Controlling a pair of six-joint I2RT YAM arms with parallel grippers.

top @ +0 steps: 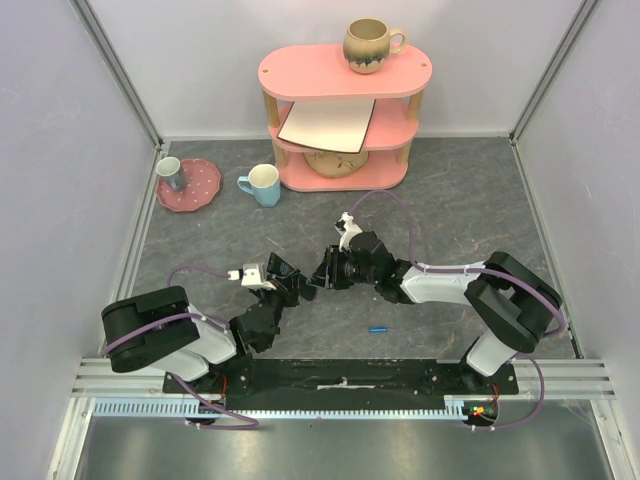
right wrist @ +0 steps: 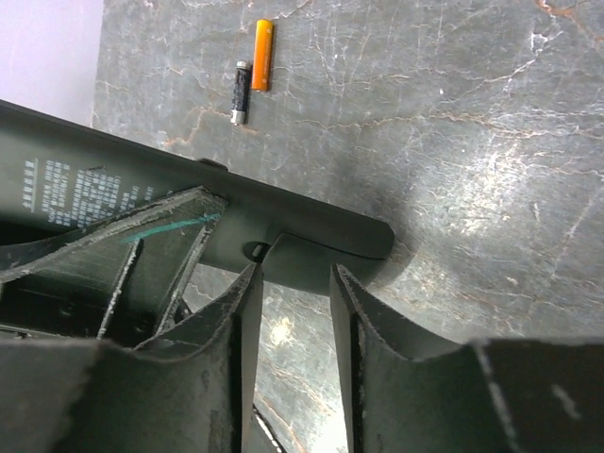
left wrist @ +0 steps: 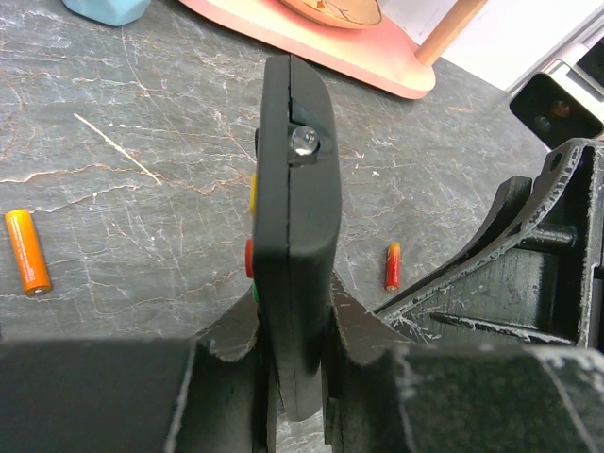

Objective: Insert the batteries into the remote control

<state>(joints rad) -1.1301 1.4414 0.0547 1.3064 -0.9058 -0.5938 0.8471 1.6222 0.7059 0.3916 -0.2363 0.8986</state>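
Observation:
My left gripper [left wrist: 293, 326] is shut on the black remote control [left wrist: 293, 170], which it holds edge-on above the table with the coloured buttons facing left. In the right wrist view the remote's labelled back [right wrist: 283, 212] crosses the frame. My right gripper [right wrist: 293, 274] is closing at the remote's end. The two grippers meet at mid-table [top: 312, 278]. A red-orange battery [left wrist: 393, 266] and an orange battery [left wrist: 28, 251] lie on the table. A blue battery [top: 378, 328] lies nearer the arm bases.
A black battery [right wrist: 240, 92] lies beside an orange one [right wrist: 263, 55]. At the back stand a pink shelf [top: 340, 75] with a mug [top: 370, 45] on top, a blue cup [top: 263, 185] and a pink plate [top: 195, 190] holding a cup.

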